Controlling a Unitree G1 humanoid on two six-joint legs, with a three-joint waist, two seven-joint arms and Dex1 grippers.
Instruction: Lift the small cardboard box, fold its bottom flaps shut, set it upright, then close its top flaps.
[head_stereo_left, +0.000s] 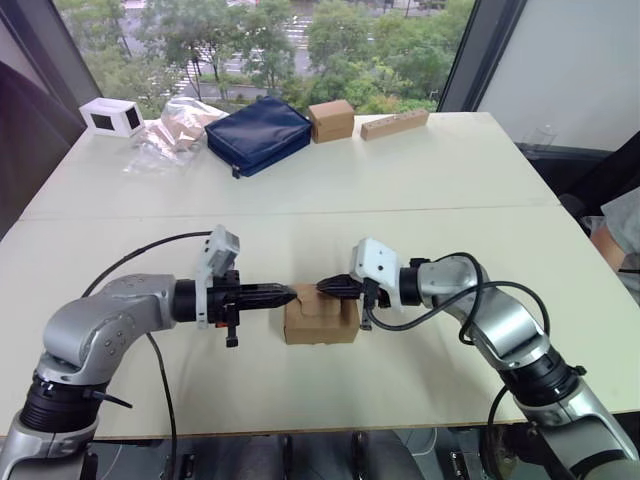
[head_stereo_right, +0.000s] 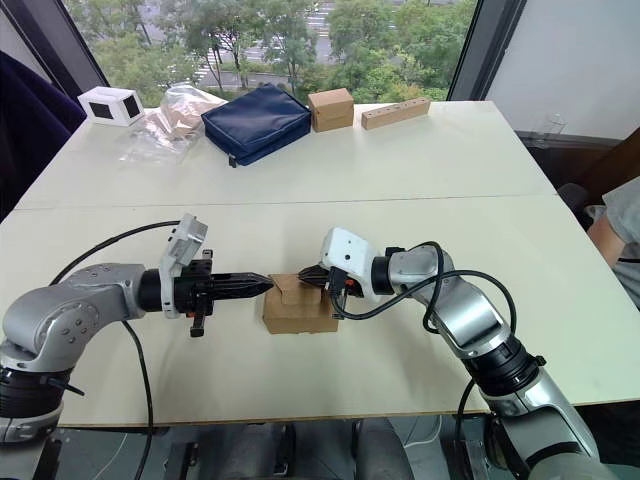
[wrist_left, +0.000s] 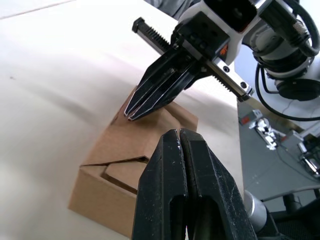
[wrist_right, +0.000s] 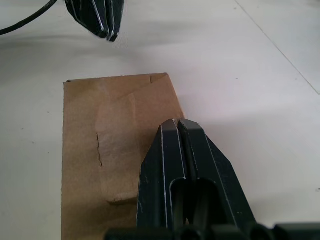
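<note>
Both grippers, left (head_stereo_left: 288, 296) and right (head_stereo_left: 326, 288), fingers pressed together and empty, hover over the upright box (head_stereo_left: 321, 322), apparently to press its top flaps (wrist_left: 131, 150) flat.

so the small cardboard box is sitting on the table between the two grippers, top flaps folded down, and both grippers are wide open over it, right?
Not quite: both grippers are shut, not wide open. The left wrist view shows the left gripper with its fingers pressed together, and the right gripper likewise. The rest holds: the small cardboard box sits on the table between them, top flaps folded down.
</note>
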